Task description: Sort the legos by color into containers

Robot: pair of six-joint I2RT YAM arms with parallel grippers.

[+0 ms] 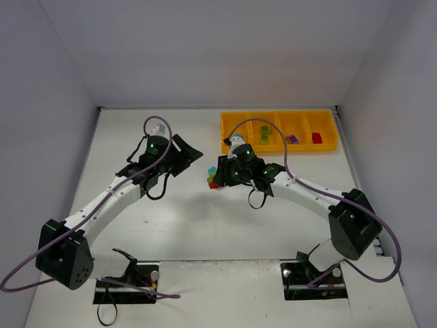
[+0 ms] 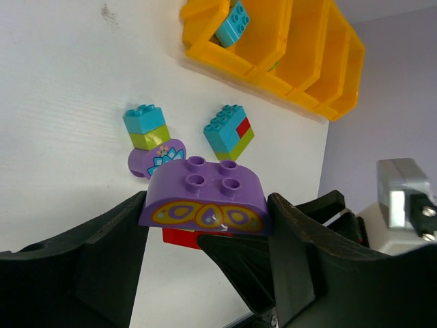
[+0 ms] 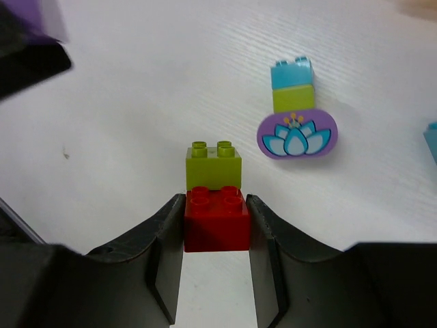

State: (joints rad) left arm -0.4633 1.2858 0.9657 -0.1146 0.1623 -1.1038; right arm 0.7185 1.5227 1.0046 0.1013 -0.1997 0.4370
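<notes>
Legos point(image 2: 229, 133) lie on the table point(image 2: 68, 102) near the tray's point(image 2: 311, 75) left end, some inside it. They look light, rigid and slick, best pinched across flat sides. My right claw point(image 3: 216, 206) clamps a red brick point(image 3: 215, 225) topped by a lime one point(image 3: 213, 167); my left claw point(image 2: 206, 208) clamps a purple brick point(image 2: 205, 188). No writing is readable.

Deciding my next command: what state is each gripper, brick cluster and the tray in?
left gripper: shut on purple brick.
right gripper: shut on red brick, lime brick attached.
flower cluster: joined, loose on table.
teal-red-lime cluster: joined, loose on table.
tray: upright, bricks inside.
</notes>
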